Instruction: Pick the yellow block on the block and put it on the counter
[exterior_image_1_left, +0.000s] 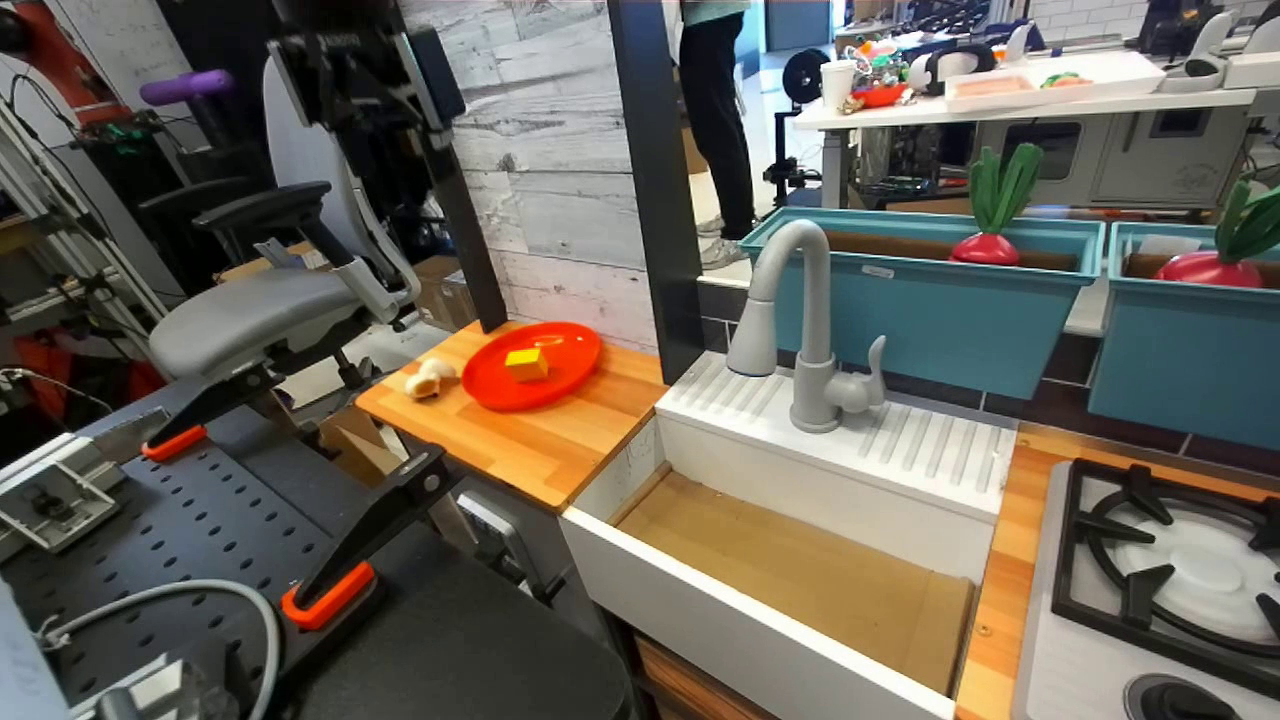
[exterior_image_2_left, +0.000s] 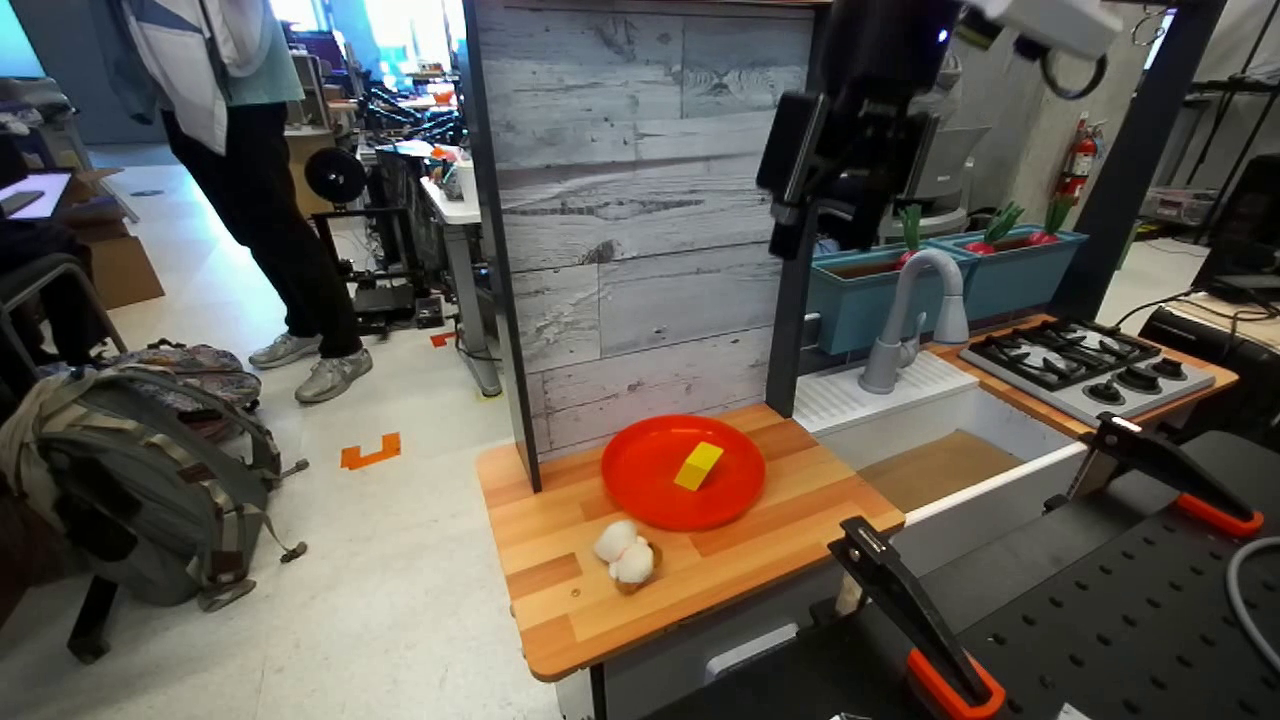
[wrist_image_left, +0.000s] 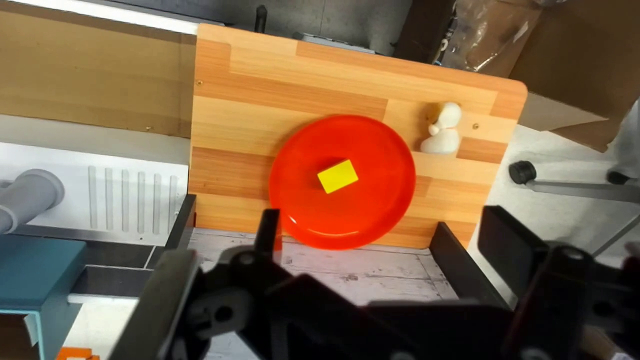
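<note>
The small yellow block (wrist_image_left: 338, 176) lies on the orange-red round dish (wrist_image_left: 370, 212), near its middle. It also shows in both exterior views (exterior_image_1_left: 526, 366) (exterior_image_2_left: 698, 466). The dish rests on the light-brown wooden counter (wrist_image_left: 260, 115), which is also in both exterior views (exterior_image_1_left: 560, 455) (exterior_image_2_left: 555, 630). My gripper (wrist_image_left: 382, 217) is open, its fingers wide apart with nothing between them. In the exterior views the gripper (exterior_image_1_left: 370, 120) (exterior_image_2_left: 845, 190) hangs high above the counter, well apart from the block and dish.
A small white figure (wrist_image_left: 442, 129) sits on the counter beside the dish. A grey-white panel (exterior_image_2_left: 650, 250) with dark posts rises behind the counter. The white sink (exterior_image_1_left: 740, 620) with the grey tap (exterior_image_1_left: 818, 330) adjoins it. Clamps (exterior_image_1_left: 370, 530) stand along the black table's edge.
</note>
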